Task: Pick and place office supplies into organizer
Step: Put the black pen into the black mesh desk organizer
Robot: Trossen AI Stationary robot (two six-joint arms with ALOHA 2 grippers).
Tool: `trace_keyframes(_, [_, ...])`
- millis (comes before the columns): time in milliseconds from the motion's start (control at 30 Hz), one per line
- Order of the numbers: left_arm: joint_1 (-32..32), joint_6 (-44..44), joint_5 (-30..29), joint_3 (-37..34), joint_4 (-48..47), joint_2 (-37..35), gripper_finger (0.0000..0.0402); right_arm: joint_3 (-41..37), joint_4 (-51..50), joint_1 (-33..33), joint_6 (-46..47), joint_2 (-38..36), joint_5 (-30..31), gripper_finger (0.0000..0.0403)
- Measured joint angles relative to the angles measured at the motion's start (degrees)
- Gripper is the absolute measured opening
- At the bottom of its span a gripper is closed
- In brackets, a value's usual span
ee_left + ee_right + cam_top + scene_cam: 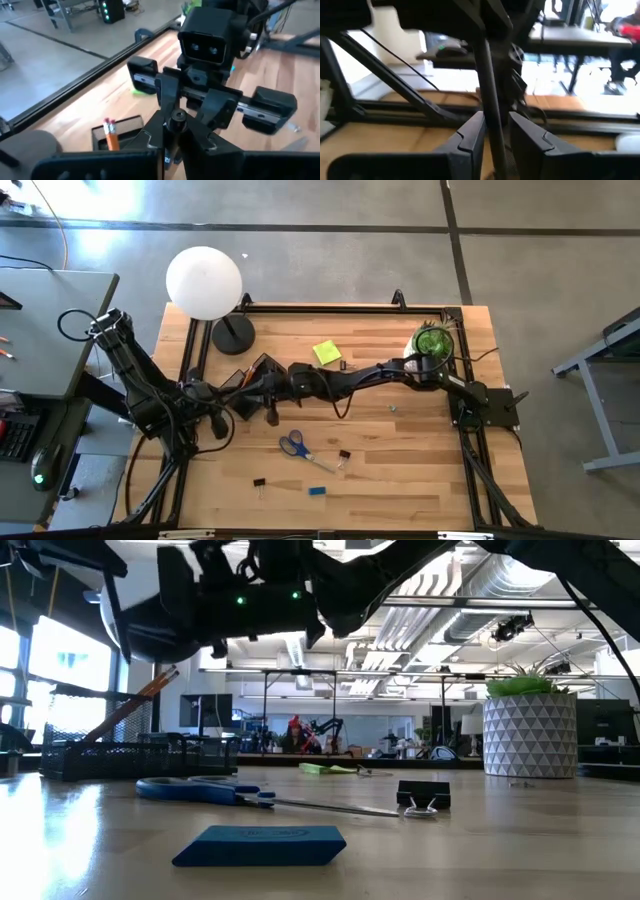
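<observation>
While both arms reach to the middle of the tabletop (400, 470) in the overhead view, the left claw (231, 393) and right claw (283, 379) meet tip to tip right above the organizer (252, 368). The yellow sticky-note pad (326, 352) lies just beyond the right claw. The scissors (293, 444), a binder clip (344, 454) and the blue eraser (316, 490) lie on its near side, well clear.

From table height, both claws hang above the organizer, where the orange pencils (140, 705) lean.

The left wrist camera shows the left claw clamped on a dark pen (177, 119), with the right claw facing it.

The right wrist camera shows that claw slightly parted around the pen, with a sliver of gap on one side.
</observation>
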Motion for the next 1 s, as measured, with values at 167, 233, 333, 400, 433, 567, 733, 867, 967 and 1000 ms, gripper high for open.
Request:
trace_keyframes(167, [-0.02, -3.42, 2.36, 0.0, -4.99, -0.12, 0.0014, 0.0, -8.71, -0.6, 1.45, 0.0, 2.8, 0.0098])
trace_keyframes(233, [0.0, -4.34, 3.19, 0.0, -7.1, -0.13, 0.0013, 0.0, -11.47, -0.77, 1.29, 0.0, 3.38, 0.0104])
trace_keyframes(333, [0.0, -8.19, 4.72, 0.02, -11.44, -0.39, 0.0013, 0.0, -14.78, -0.54, 1.26, 0.0, 3.06, 0.0109])
trace_keyframes(400, [0.0, -10.66, 6.3, 0.04, -14.65, -0.37, 0.0013, 0.0, -16.34, -0.11, 1.21, 0.0, 1.87, 0.0109])
trace_keyframes(433, [0.0, -12.42, 7.14, 0.04, -16.78, -0.37, 0.0013, 0.0, -16.9, 0.2, 1.16, 0.0, 1.52, 0.0109])
trace_keyframes(567, [1.17, -13.78, 8.24, -0.05, -17.15, -1.24, 0.0013, 0.0, -19.12, 1.65, -0.08, 0.0, 0.24, 0.0109])
trace_keyframes(733, [6.57, -11.76, 12.91, -0.04, -17.06, -1.07, 0.0013, 0.0, -21.67, 3.62, -2.04, -0.04, 0.2, 0.011])
trace_keyframes(867, [10.52, -10.42, 15.98, -0.04, -16.07, -0.02, 0.0028, 0.0, -23.1, 4.95, -2.0, -0.04, 0.2, 0.011])
trace_keyframes(967, [11.63, -6.95, 15.91, -0.04, -11.83, 0.53, 0.0046, 0.0, -23.91, 5.72, -2.43, -0.07, 0.22, 0.011])
trace_keyframes(1000, [11.61, -5.39, 15.97, -0.04, -9.86, 0.7, 0.0049, 0.0, -24.26, 5.88, -2.44, -0.1, 0.34, 0.011])
